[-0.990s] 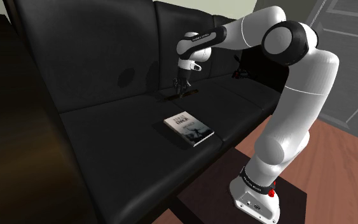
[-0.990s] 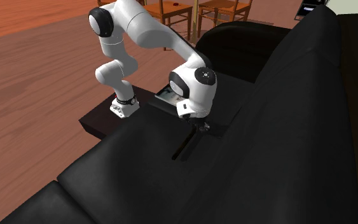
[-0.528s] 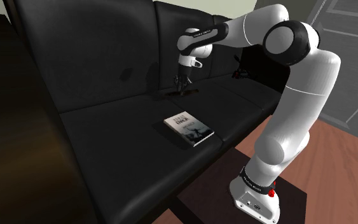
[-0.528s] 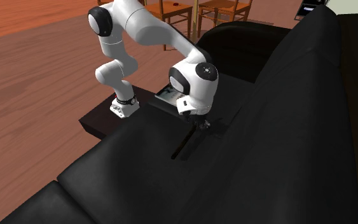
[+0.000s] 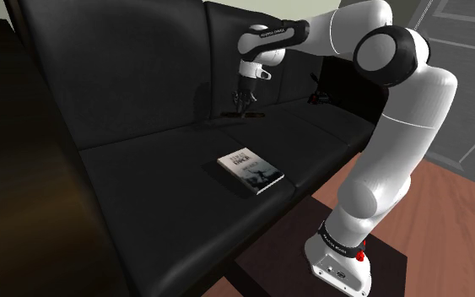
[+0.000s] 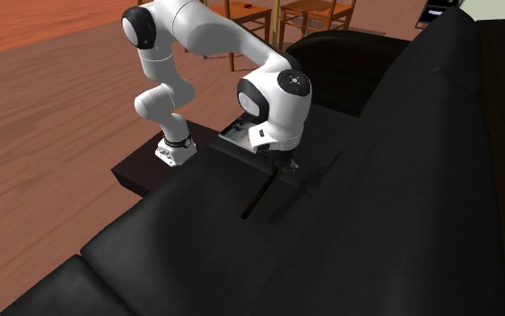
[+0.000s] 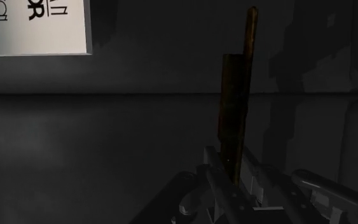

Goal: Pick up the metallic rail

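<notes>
Jaws are pinching the rail across its narrow width and point roughly straight down at the sofa seat. That approach makes sense to me: on a thin strip lying on a cushion, the two long edges are the only faces I can close on. In the wrist view the rail reads dark and brownish, not shiny, and runs well out ahead of the jaws. In the second ext. view it runs off toward 7 o'clock from the jaws, with a separate shadow line beside it on the cushion, so I judge it's hanging just clear of the seat, not resting on it. It seems to stick out on both sides of the grip, so the hold is prob. near its middle. My worry is either end sagging or pivoting if I move fast, so I'd go slow and straight up. In the shoulder view a book lies flat on the seat at approx. 6 o'clock from the jaws, apart from the rail and out of the lift path. The white arm arches over from the stand at 5 o'clock, reaching across the seat front because the rail is back near the backrest. Wood floor lies beyond the sofa.
</notes>
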Robot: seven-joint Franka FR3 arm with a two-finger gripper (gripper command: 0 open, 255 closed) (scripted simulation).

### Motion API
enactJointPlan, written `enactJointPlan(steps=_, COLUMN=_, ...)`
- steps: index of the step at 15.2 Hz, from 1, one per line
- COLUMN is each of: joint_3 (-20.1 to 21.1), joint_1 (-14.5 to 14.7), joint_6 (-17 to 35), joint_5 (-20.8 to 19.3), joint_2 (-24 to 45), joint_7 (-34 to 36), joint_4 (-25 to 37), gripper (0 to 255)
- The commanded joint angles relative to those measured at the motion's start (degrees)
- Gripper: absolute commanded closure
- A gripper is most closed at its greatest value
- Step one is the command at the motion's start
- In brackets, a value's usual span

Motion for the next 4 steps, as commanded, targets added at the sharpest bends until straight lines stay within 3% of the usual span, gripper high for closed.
enactJointPlan(steps=1, joint_3=0.00, joint_1=0.00, joint_6=-1.52, joint_5=-0.03, joint_2=-0.46, joint_7=0.17, joint_4=1.05, gripper=255)
enactJointPlan(steps=4, joint_3=0.00, joint_1=-0.01, joint_6=-2.35, joint_5=-0.05, joint_2=-0.64, joint_7=0.25, joint_4=1.71, gripper=255)
